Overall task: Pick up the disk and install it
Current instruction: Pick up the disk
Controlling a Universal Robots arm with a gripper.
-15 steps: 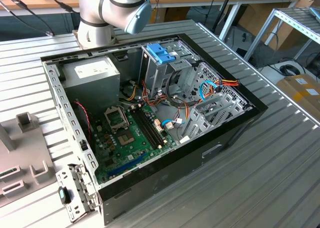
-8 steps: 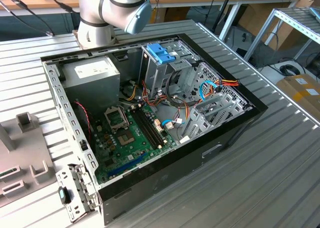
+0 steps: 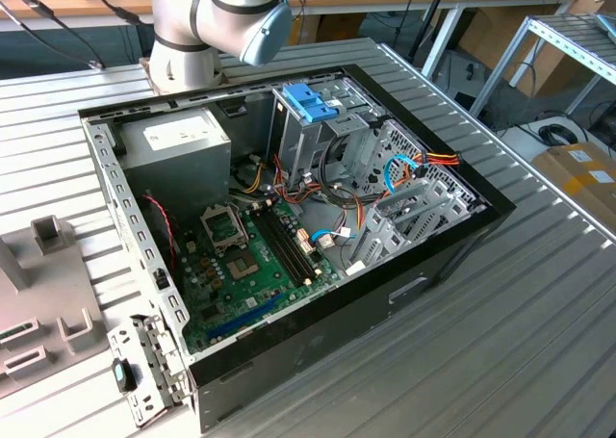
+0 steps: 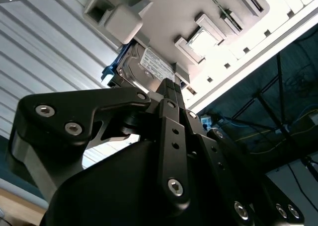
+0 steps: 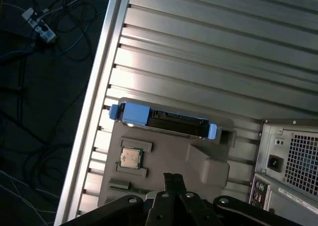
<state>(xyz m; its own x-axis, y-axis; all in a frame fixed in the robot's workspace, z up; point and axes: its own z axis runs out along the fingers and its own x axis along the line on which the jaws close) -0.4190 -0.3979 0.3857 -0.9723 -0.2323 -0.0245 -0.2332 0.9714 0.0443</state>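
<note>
Gripper [image 4: 170, 87], black, two-fingered, nearest the lens in both wrist views: we record its jaws drawn together with nothing between them, held over the fixture plate [image 5: 164, 159] and short of the disk, touching neither. Disk [image 5: 166, 120], silver metal with a white printed label and a blue carrier frame: we find it standing on edge in a slot along the plate's edge farthest from the gripper, with its blue ends showing at either end of the slot. In the second wrist view its label face [image 4: 155, 66] shows just past the fingers. Fixture plate, grey, moulded with raised blocks and recesses: it lies close to one long edge of the table [image 5: 208, 47], and in the exterior view [image 3: 38, 303] it sits at the exterior view's left. Processor chip [image 5: 130, 158], small and square: seated in a recess of the plate, near the disk but apart from it. Table, ribbed metal: it carries all the items listed. Computer case [image 3: 452, 255], black, laid on its side with the cover off, around the middle of the table and just beside the plate. Inside it we note a green motherboard [image 3: 241, 265], a grey power supply [image 3: 178, 140], and a metal drive cage topped by a blue handle [image 3: 310, 101]. Arm [image 3: 221, 14], grey, rising at the table's far edge behind the case.
</note>
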